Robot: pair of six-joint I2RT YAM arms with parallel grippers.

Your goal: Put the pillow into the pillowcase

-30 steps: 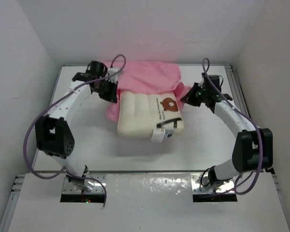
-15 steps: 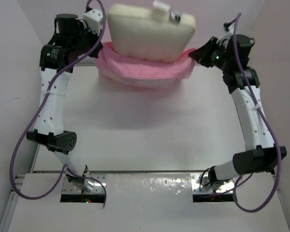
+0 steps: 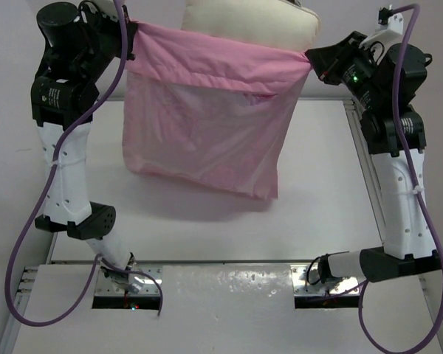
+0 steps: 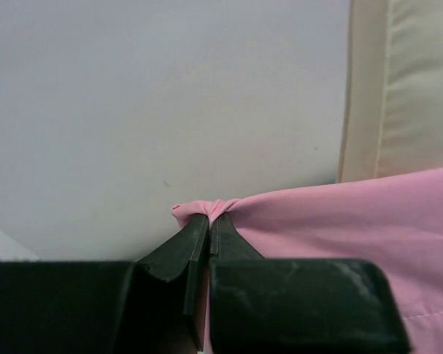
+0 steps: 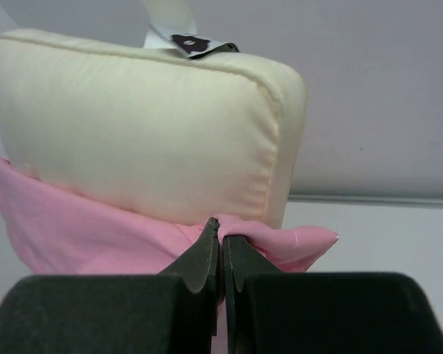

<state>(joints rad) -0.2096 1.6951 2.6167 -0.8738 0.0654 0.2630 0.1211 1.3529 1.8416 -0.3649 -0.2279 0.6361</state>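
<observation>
The pillowcase (image 3: 207,133) hangs in the air above the table (image 3: 325,221), stretched by its two top corners into a wide pink sheet with the lower edge slack and free. It is thin, shiny cloth, so it is likely light, limp and slippery. The hem corners are the sound place to pinch it, and a weak pinch could let it slide out.

The pillow (image 3: 244,22) stands in the mouth, its cream upper part sticking out above the pink rim; how deep the rest sits I cannot tell. It looks plump, soft and light, more apt to catch on the cloth than to drop.

The left gripper (image 4: 209,221) has its fingers pressed together on one bunched corner. The right gripper (image 5: 220,230) is clamped likewise on the other, just under the pillow. A small label (image 5: 188,43) pokes from the pillow's top seam.
</observation>
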